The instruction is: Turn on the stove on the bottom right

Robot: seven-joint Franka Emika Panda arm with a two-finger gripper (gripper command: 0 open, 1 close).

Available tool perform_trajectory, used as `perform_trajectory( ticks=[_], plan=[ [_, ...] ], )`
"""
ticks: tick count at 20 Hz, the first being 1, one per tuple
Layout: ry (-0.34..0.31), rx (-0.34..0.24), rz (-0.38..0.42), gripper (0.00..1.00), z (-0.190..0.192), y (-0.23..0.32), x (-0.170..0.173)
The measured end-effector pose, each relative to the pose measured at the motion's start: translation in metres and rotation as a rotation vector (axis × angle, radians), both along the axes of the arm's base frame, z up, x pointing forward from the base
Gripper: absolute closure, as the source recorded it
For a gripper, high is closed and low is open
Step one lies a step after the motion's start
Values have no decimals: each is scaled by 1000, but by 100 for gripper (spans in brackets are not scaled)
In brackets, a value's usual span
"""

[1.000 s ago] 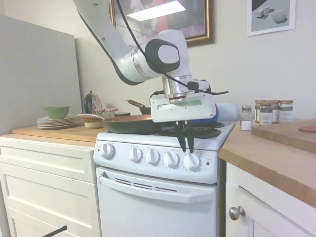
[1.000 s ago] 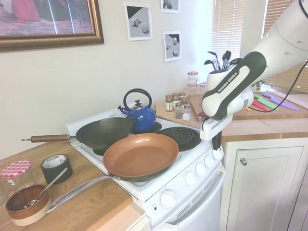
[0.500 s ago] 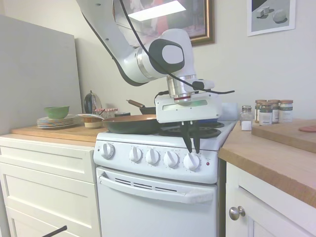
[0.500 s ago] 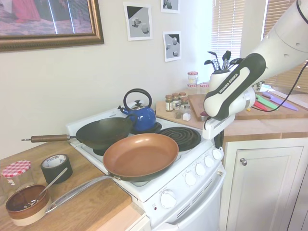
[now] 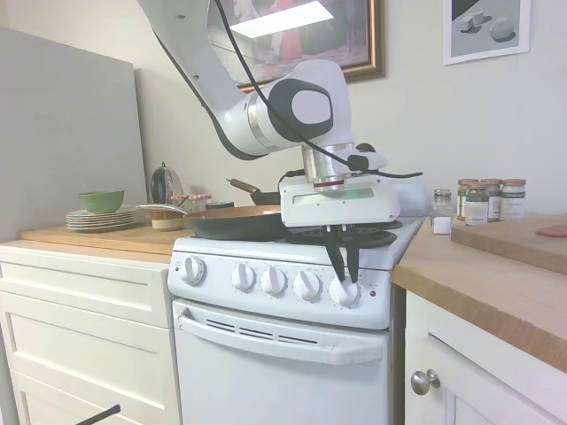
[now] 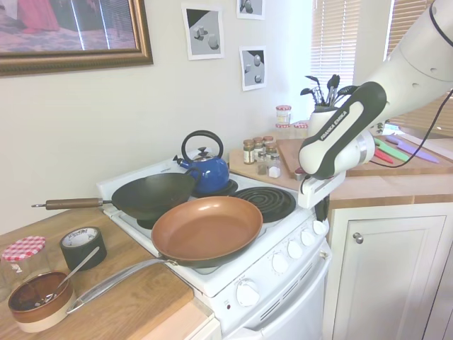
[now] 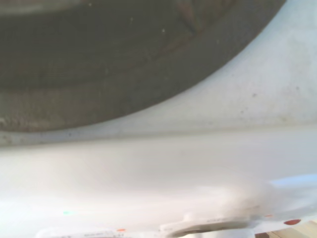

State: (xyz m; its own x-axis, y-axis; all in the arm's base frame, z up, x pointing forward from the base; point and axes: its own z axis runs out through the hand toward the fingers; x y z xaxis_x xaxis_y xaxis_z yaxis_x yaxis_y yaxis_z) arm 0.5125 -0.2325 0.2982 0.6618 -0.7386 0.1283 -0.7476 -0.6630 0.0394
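The white stove has five round knobs along its front panel and a small red light at the right end. The bottom-right burner is a flat black coil with nothing on it. My gripper points straight down at the rightmost knob. Its fingertips reach the knob's top with a narrow gap between them, one on each side. The wrist view shows only blurred white stove top and a dark curved burner edge.
A copper-rimmed frying pan sits on the front-left burner, with a dark wok and a blue kettle behind. Spice jars stand on the wooden counter to the right. Plates and a green bowl are on the left counter.
The gripper has shifted slightly right and come down, from just above the rightmost knob to its fingertips reaching the knob. The finger gap looks the same.
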Motion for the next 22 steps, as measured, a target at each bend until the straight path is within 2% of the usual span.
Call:
perform_trajectory(
  ticks=[22],
  plan=[
    [13,30,9,100,-8,26,4]
  ],
)
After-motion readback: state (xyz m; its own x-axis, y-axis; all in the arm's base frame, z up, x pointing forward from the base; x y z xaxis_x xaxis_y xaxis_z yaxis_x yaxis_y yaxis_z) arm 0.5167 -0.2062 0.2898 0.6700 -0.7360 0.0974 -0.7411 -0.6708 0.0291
